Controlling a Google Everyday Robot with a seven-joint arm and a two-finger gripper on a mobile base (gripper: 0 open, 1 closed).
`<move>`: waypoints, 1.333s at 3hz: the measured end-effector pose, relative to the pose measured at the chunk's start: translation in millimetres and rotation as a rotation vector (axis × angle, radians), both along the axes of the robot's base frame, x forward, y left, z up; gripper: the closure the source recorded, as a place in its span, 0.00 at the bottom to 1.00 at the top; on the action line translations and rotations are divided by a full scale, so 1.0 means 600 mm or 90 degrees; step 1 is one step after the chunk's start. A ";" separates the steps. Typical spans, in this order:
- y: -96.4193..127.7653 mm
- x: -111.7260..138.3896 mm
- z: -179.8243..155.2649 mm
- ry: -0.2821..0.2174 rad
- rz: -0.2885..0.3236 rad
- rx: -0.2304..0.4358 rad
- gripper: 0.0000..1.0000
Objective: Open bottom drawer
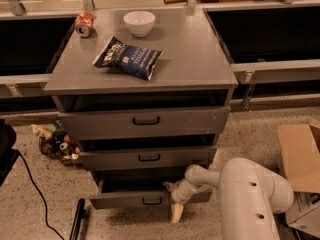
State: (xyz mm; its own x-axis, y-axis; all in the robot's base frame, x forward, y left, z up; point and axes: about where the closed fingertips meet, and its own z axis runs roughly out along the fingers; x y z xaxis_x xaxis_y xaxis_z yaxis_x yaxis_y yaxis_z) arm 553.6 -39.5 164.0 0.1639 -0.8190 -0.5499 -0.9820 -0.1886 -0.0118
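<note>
flat grey bottom drawer (125, 200) | lowest, below counter (190, 59) front edge, seems partly out | rigid, probably slides easily; take small black bar handle (151, 201) | gripper (176, 207) beside handle, opening: cannot tell

Arm (252, 196): bulky white housing sat at lower right, a slimmer link reaching left from it.
Wrist (192, 180): angled down and left.
Gripper (175, 203): hung low at lower centre, pointing floorward.
</note>
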 end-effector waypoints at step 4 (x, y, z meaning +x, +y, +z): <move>-0.002 -0.082 0.032 0.119 -0.072 0.002 0.89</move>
